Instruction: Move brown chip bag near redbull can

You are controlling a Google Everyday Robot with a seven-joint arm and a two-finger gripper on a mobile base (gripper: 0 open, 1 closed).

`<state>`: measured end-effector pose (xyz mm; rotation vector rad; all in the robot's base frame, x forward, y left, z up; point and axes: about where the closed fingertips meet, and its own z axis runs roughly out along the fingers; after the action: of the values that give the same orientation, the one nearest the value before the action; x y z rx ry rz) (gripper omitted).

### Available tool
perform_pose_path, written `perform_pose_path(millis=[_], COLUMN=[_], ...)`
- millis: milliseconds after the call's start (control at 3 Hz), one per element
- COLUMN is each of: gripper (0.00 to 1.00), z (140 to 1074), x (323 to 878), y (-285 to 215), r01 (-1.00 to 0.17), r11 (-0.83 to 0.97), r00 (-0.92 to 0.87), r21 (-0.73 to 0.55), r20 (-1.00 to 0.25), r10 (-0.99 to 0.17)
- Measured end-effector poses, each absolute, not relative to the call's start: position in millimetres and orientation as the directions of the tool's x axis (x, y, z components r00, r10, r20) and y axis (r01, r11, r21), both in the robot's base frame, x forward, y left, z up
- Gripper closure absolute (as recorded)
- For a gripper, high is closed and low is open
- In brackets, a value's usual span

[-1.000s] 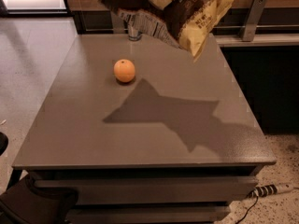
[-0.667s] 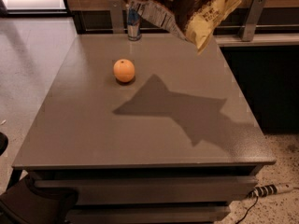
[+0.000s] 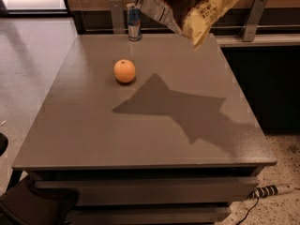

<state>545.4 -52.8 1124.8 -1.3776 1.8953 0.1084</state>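
Brown chip bag (image 3: 187, 6) hangs in the air over the far edge of the counter (image 3: 93, 125), just right of the upright redbull can (image 3: 134, 22) and throwing a broad shadow (image 3: 178, 109) on the top. It is clear of the surface, presumably so it can be carried without dragging. The gripper is shut, and nothing shows what the bag or can contain.
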Motion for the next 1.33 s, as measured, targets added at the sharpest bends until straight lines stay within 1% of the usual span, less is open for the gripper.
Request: perform_pose_path(millis=[333, 667, 1000, 1333], gripper=[1.0, 1.0, 1.0, 1.0], z=[1116.4, 1101.5, 1087.2, 1071.8], x=[571.5, 607.9, 647.3, 681.0], y=[-70.6, -98.7, -125.1, -136.0], r01=[-0.825, -0.794, -0.736, -0.677], r11=[0.452, 0.495, 0.545, 0.6], r00=[-0.171, -0.207, -0.213, -0.218], r21=[-0.339, -0.353, -0.401, -0.425], r20=[-0.612, -0.608, -0.627, -0.663], r10=[-0.772, -0.766, -0.749, -0.716])
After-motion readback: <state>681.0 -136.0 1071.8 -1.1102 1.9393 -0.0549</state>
